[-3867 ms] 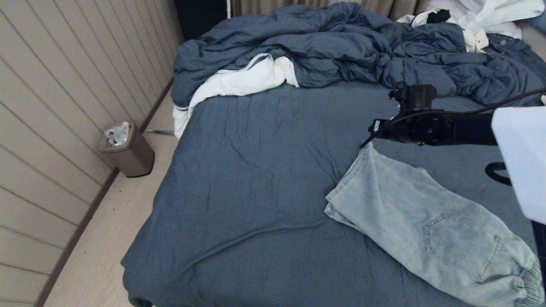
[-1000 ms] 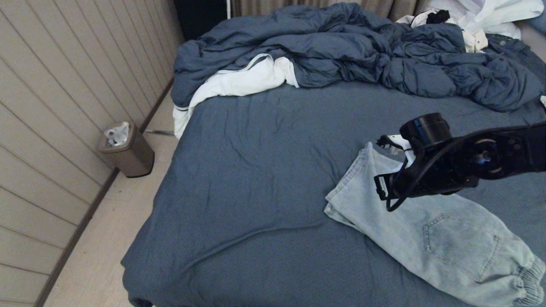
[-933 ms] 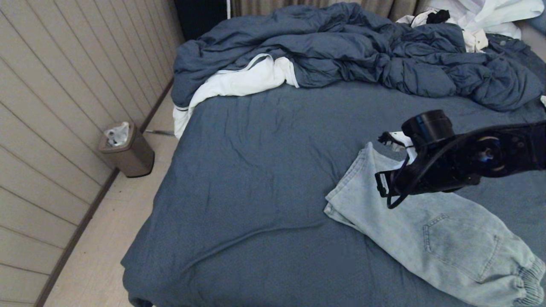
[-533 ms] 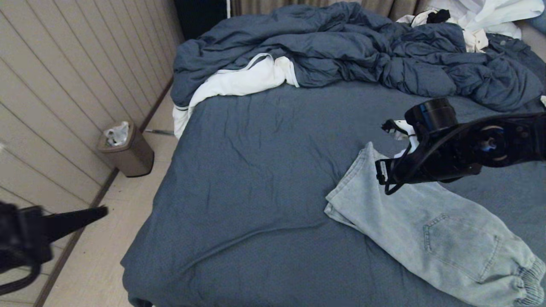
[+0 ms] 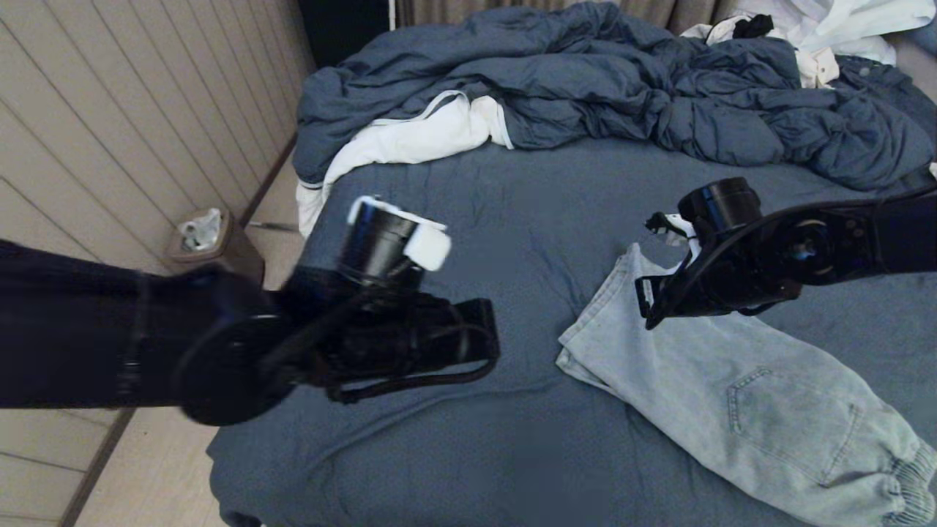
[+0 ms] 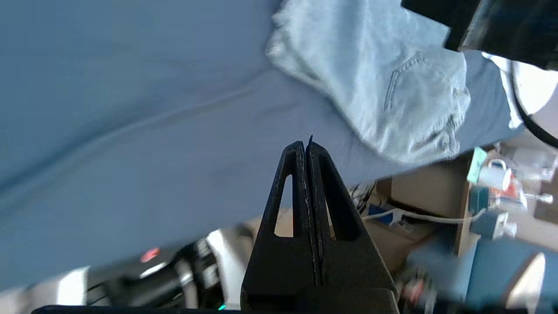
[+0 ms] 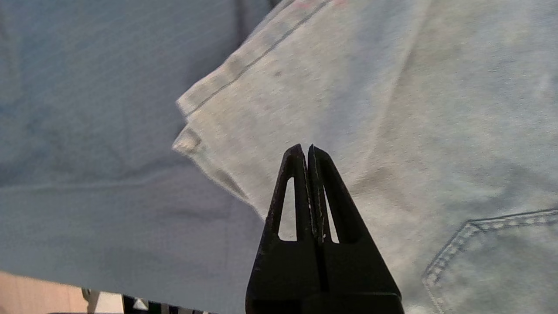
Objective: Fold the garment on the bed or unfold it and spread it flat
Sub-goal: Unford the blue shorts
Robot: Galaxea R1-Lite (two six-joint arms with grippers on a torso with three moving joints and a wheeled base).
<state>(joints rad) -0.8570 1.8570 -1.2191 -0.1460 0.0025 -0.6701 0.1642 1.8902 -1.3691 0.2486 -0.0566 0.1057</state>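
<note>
The garment [image 5: 739,380], light blue denim-look shorts, lies lengthwise-folded on the right of the bed [image 5: 439,241], with its ribbed waistband at the near right and its back pocket facing up. My right gripper [image 5: 647,311] hangs over the leg end, shut and holding nothing. In the right wrist view its tips [image 7: 306,148] sit above the garment [image 7: 392,109], close to the hem corner. My left gripper [image 5: 479,340] is over the bed's near left, apart from the shorts. Seen from the left wrist, the left gripper [image 6: 306,146] is shut and empty, with the garment [image 6: 383,83] beyond it.
A rumpled dark blue duvet [image 5: 585,80] fills the far side of the bed. A white cloth with dark trim [image 5: 410,139] pokes out beneath it. White clothes [image 5: 842,25] lie at the far right. A bin [image 5: 205,230] stands by the panelled wall. A box and cables [image 6: 418,200] lie past the bed's near edge.
My left arm has swung in from the lower left to over the bed's near-left part. My right gripper has shifted slightly left above the leg end. The shorts have not moved.
</note>
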